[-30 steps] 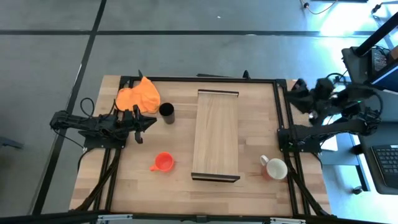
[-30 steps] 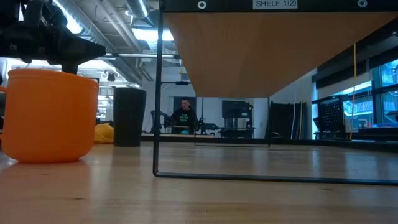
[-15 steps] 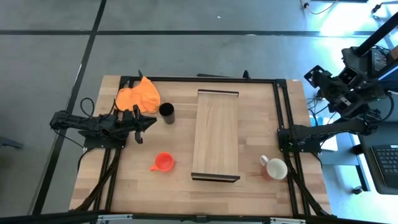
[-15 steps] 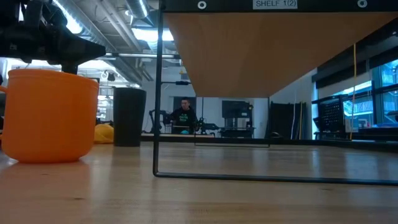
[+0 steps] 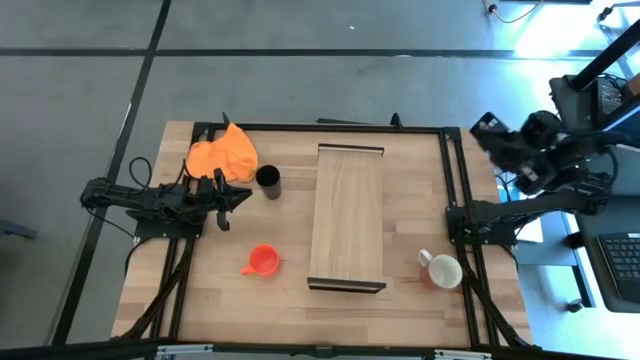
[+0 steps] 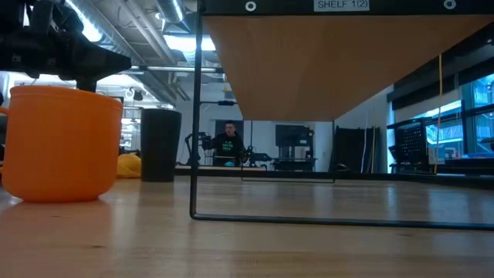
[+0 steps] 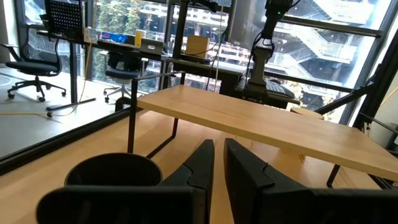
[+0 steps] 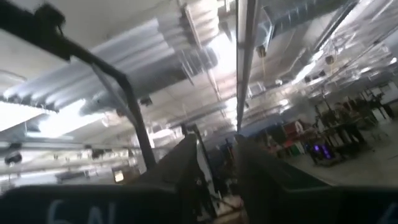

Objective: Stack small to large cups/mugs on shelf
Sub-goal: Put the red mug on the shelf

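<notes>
The black cup (image 5: pixel 268 180) stands upright on the table at the far left, left of the shelf (image 5: pixel 348 217). The orange mug (image 5: pixel 262 260) stands nearer the front, its handle toward the table's left. The white-and-red mug (image 5: pixel 443 270) stands at the front right, right of the shelf. My left gripper (image 5: pixel 247 194) is shut and empty, level, just left of the black cup (image 7: pixel 112 171). My right gripper (image 5: pixel 484 128) is raised beyond the table's right edge; its fingers (image 8: pixel 186 163) stand apart, empty, and point up at the ceiling.
An orange cloth (image 5: pixel 222 155) lies bunched at the far left corner. The shelf's board stands raised on dark end brackets (image 6: pixel 194 116), with open room beneath it. In the low view the orange mug (image 6: pixel 62 143) is close and the black cup (image 6: pixel 160 144) stands behind it.
My right arm has swung about beyond the table's right edge: its gripper went away toward the right and has come back toward the table. The left arm and all three cups have stayed where they were.
</notes>
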You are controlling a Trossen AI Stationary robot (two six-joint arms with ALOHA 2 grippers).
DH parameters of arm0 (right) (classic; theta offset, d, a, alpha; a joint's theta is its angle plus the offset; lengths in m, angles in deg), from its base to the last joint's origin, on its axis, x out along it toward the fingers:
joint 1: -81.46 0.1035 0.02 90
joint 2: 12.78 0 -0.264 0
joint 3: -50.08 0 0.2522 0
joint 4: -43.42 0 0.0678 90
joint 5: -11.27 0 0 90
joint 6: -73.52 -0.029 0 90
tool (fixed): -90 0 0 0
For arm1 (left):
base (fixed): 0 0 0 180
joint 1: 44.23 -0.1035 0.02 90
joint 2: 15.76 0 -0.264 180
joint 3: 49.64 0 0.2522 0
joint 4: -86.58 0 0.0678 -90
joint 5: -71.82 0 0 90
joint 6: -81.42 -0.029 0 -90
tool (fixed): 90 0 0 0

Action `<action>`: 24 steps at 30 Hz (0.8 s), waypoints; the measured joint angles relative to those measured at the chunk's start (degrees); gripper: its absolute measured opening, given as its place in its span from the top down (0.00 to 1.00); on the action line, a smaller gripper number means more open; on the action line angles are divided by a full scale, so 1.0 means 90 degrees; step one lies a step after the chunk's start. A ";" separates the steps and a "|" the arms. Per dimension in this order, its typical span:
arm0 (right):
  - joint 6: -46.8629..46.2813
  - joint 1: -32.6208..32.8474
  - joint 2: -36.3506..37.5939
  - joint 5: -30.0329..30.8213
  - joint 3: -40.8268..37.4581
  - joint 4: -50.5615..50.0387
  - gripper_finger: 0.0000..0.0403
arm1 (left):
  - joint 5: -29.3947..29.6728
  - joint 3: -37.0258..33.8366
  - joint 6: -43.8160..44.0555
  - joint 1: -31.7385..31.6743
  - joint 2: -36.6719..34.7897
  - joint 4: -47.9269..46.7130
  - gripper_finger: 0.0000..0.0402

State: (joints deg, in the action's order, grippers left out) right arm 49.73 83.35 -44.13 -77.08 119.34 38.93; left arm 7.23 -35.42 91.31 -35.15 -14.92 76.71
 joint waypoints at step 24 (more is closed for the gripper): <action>-0.0167 0.0326 -0.2441 0.0367 0.2368 -0.8023 0.74 | -0.0001 0.0000 0.0000 -0.0001 -0.0001 0.0001 0.92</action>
State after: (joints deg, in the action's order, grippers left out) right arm 48.23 86.29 -66.11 -73.77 140.66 -33.28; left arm 7.22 -35.41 91.31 -35.16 -14.93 76.72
